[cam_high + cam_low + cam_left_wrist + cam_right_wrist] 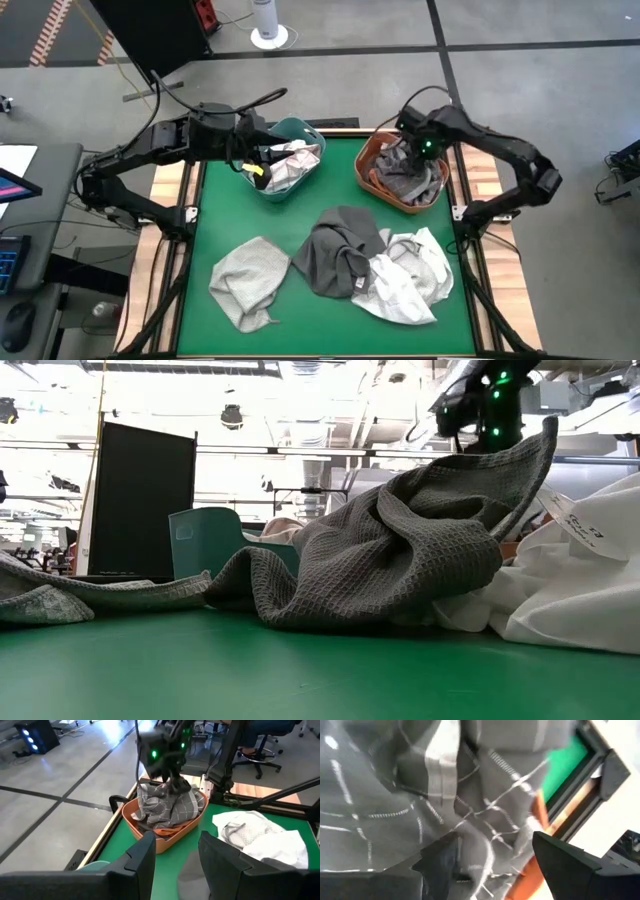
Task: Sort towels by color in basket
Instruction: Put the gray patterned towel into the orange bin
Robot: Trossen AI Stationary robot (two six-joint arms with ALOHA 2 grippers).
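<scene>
An orange basket at the table's far right holds a grey towel with a thin light check. My right gripper hangs open over it, pointing down. A teal basket at the far left holds pale towels. My left gripper hovers open above it with nothing between its fingers. Three towels lie crumpled on the green table: light grey, dark grey and white, the dark grey one overlapping the white one. My right gripper comes from above with its open fingers at the top of the checked towel's heap in the orange basket. Whether the fingertips touch the cloth, I cannot tell. The towel lies slack inside the basket.
The table has raised dark rails and wooden side strips. In the low view the dark grey towel blocks most of the far side. Bare green mat shows between the two baskets and along the near edge.
</scene>
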